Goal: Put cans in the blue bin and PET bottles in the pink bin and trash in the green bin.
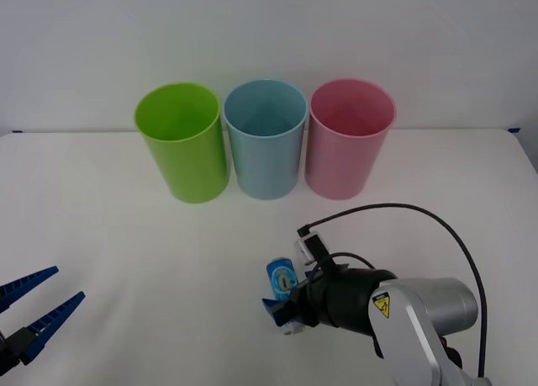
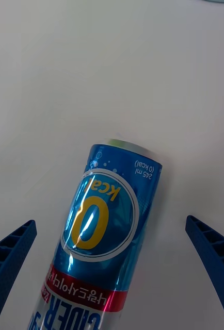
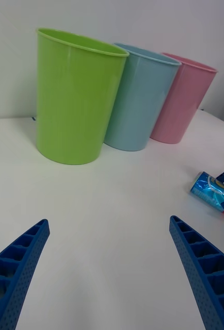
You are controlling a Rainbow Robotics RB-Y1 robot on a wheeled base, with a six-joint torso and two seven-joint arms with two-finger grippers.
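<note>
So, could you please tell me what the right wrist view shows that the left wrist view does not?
Only the right wrist view shows the can's print close up: a yellow 0 in a white ring, "kcal", a red band, with the open right hand straddling it, fingers apart on either side. Only the left wrist view shows the green bin, the blue bin and the pink bin standing in a row, and the open left hand over bare table. Both show the can lying on its side on the white table.
</note>
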